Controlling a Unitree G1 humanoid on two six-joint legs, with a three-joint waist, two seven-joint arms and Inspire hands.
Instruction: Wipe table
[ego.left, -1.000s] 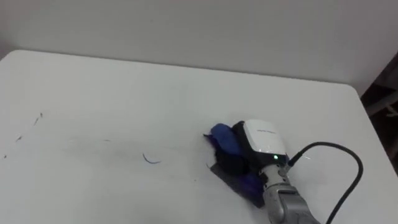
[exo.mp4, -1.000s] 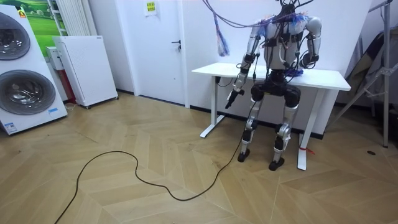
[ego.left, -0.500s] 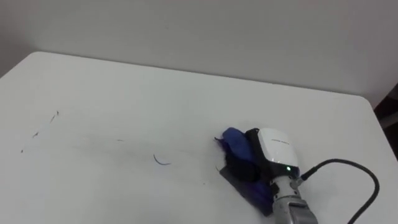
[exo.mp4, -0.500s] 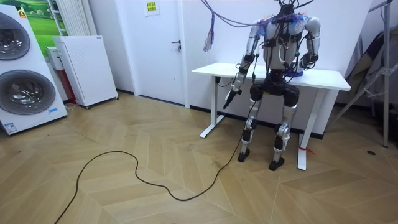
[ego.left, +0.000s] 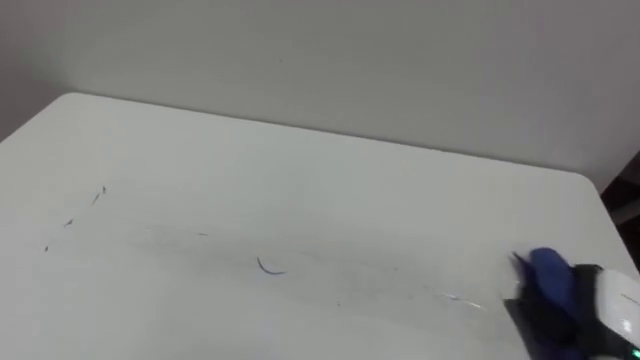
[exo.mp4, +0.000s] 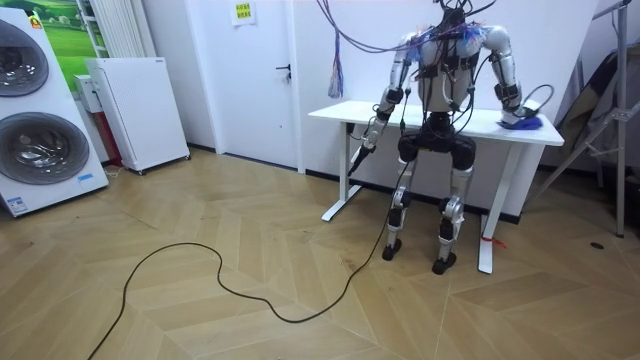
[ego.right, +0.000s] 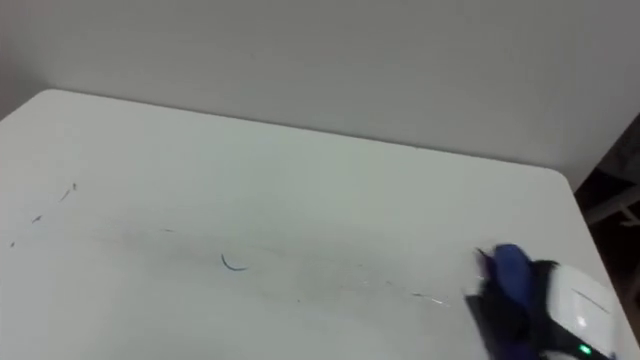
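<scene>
Table (ego.left: 300, 170), white, is carrying a small curved pen stroke (ego.left: 268, 267) near its middle and fainter specks (ego.left: 100, 192) toward its left end. Near its right end the right hand (ego.left: 612, 308) is pressing down, its dark fingers (ego.left: 545, 322) curling over a blue cloth (ego.left: 548, 278) and clamping it. The cloth is bulging out of the fingers on the side facing the marks, well apart from the curved stroke. Both eye views are cutting the hand off at the frame edge. The room view is giving the rest: the robot is standing upright against the table's near long side, right arm reaching to the room view's right. The left hand (exo.mp4: 365, 150) is hanging beside the table's edge, below the top; whether its fingers are apart cannot be told.
</scene>
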